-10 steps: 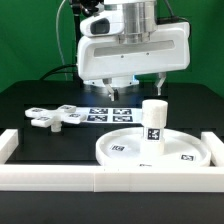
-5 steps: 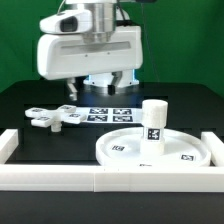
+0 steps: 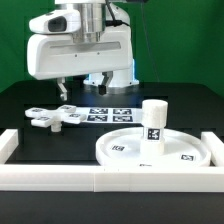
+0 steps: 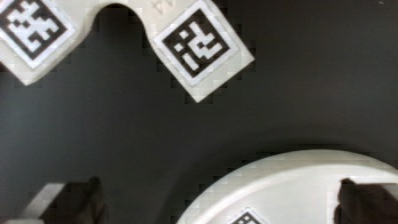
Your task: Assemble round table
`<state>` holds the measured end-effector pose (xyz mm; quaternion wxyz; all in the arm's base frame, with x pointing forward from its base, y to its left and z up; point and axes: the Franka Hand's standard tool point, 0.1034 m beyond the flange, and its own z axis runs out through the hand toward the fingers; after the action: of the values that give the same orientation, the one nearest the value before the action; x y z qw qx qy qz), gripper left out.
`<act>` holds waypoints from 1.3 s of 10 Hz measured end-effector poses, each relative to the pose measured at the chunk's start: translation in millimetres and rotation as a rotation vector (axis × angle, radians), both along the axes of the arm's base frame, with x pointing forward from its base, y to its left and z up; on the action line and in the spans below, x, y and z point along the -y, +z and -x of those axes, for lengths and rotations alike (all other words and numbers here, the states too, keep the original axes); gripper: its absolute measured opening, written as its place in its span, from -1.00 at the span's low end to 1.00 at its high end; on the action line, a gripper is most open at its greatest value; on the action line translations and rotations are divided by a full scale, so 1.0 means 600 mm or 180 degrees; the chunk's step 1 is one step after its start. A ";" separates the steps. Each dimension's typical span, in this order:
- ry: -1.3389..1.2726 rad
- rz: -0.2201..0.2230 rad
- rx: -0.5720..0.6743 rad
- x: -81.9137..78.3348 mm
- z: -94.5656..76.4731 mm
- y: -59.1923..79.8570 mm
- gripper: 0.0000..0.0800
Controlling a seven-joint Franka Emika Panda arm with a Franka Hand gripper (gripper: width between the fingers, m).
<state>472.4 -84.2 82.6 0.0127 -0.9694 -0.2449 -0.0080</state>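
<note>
The round disc, the post and the cross-shaped foot look like smooth white plastic, a little shiny. Their small tags look like flat black-and-white print. The counter is black and dull. The white frame looks smooth and dull too.

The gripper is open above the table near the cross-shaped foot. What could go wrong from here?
1. The cross-shaped foot stands on its short stem; if the open gripper descends off-centre, a finger may strike an arm and shove it aside.
2. The post stands upright on the disc; whether it is fixed cannot be seen, so a bump may topple it.
</note>
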 end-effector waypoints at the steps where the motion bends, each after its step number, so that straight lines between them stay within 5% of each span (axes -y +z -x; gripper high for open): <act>1: -0.0059 0.0030 0.0009 0.020 0.012 -0.005 0.62; 4: -0.0182 0.0098 0.0003 0.072 0.055 -0.026 0.62; 8: -0.0120 0.0091 -0.0034 0.081 0.060 -0.031 0.62; 11: -0.0112 0.0109 -0.0110 0.123 0.068 -0.057 0.62; 13: -0.0127 0.0106 -0.0130 0.118 0.071 -0.062 0.62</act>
<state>430.1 -155.1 45.5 0.0013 -0.9742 -0.2253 0.0156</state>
